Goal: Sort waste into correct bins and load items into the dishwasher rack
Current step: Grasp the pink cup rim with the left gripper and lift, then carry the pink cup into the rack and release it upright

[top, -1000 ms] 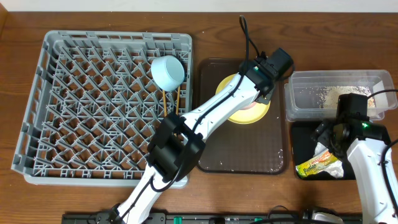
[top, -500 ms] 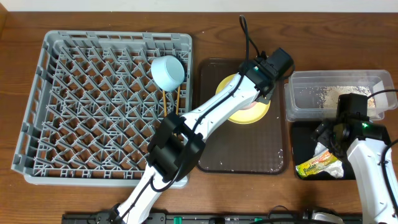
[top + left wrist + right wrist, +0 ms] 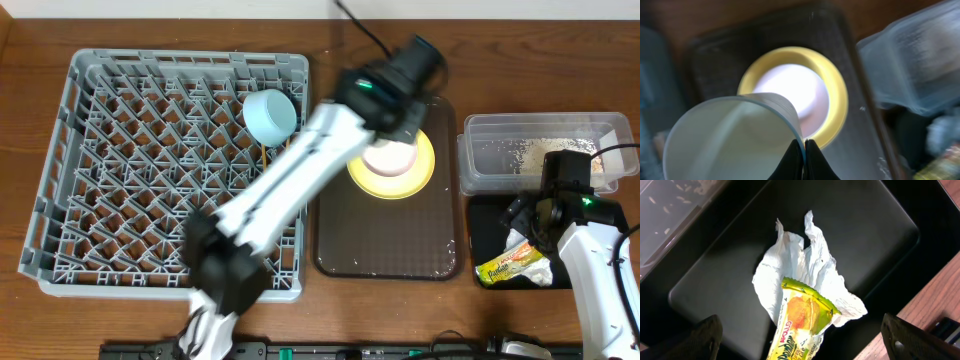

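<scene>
One small white cup (image 3: 735, 137) hangs tilted in the left gripper (image 3: 804, 150), whose narrow black fingertips pinch its thin rim with almost no gap between them. The cup is pale, smooth and empty, its inside facing the wrist camera, and it is held above the dark brown tray (image 3: 715, 60). Beneath it on that tray lies the yellow plate (image 3: 837, 95) with the white bowl (image 3: 795, 92) sitting in its middle. Beside the tray stands the clear tub (image 3: 540, 119), with whitish rice scraps (image 3: 540, 152) on its floor. The right gripper (image 3: 802, 337) is spread wide over the black tub (image 3: 880, 235), where the crumpled white napkin (image 3: 805, 270) lies with the green-and-yellow wrapper (image 3: 800, 315) on top.
</scene>
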Available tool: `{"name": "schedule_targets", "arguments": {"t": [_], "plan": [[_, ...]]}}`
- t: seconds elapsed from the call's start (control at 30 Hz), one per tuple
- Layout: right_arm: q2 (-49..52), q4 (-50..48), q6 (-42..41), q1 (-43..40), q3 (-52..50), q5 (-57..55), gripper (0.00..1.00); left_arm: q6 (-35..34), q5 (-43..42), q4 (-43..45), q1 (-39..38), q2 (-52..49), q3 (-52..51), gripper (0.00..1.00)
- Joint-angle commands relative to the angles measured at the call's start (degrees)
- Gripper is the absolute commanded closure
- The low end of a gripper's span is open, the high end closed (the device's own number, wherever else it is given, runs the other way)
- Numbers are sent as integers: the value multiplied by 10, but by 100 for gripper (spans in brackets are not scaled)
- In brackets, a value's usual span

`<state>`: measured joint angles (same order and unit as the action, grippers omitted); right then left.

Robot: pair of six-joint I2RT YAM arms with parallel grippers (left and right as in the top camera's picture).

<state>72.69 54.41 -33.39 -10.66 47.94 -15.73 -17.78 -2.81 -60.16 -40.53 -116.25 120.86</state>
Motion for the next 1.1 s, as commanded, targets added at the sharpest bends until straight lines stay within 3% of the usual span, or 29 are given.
{"name": "schedule_targets", "arguments": {"t": [0.0, 0.17, 0.33, 0.5, 0.8, 1.07], "plan": [[-5, 0, 2, -4, 7, -12, 1, 0, -94, -37, 66, 71, 16, 94], [-5, 0, 2, -4, 7, -12, 1, 16, -275, -89, 195, 99, 16, 94], [-5, 0, 2, -4, 7, -12, 1, 93, -549, -132, 331, 86, -2, 94], [-5, 0, 2, -4, 7, -12, 1, 174, -709, -161, 404, 80, -76, 94], [-5, 0, 2, -4, 7, -12, 1, 285, -852, -139, 424, 80, -272, 94], [-5, 0, 2, -4, 7, -12, 1, 287, -872, -36, 428, 80, -401, 94]]}}
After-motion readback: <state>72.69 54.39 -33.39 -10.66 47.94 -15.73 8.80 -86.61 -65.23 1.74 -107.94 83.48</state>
